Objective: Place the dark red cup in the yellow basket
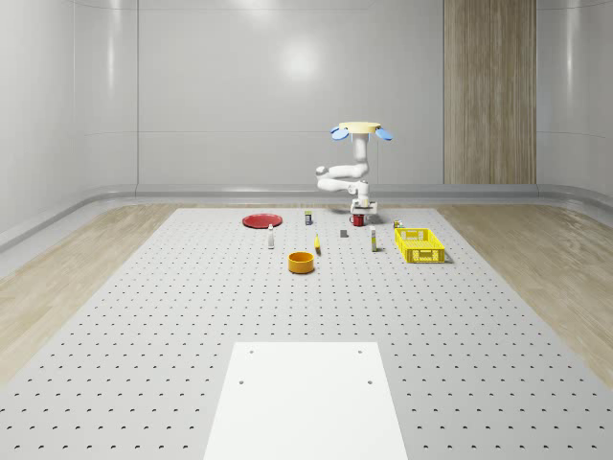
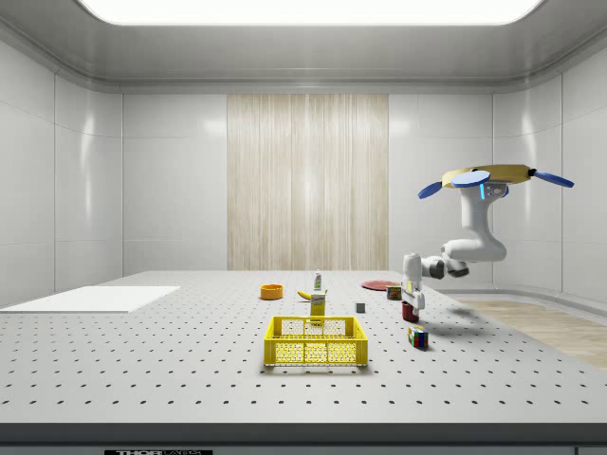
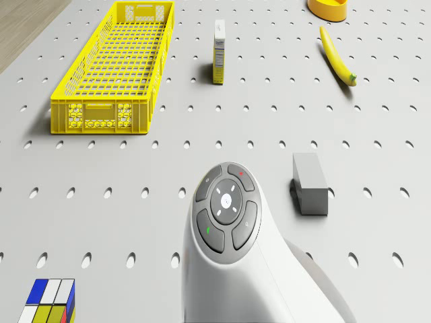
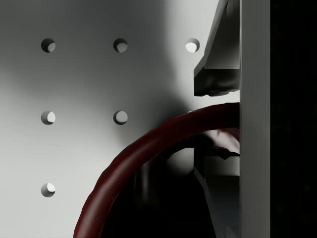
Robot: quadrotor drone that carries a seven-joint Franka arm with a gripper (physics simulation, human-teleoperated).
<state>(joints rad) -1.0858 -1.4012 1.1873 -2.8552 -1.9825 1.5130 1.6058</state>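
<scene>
pincer (image 4: 218, 124) straddles the dark red cup's (image 4: 133, 163) rim, one finger (image 4: 213, 69) outside, one inside; drone (image 1: 360, 128) hovers above, basket (image 1: 420, 244) nearby

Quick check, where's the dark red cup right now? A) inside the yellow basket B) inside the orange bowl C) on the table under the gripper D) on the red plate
C: the dark red cup stands on the table directly beneath the gripper, with one finger on each side of its rim in the wrist view, apart from the yellow basket.
</scene>
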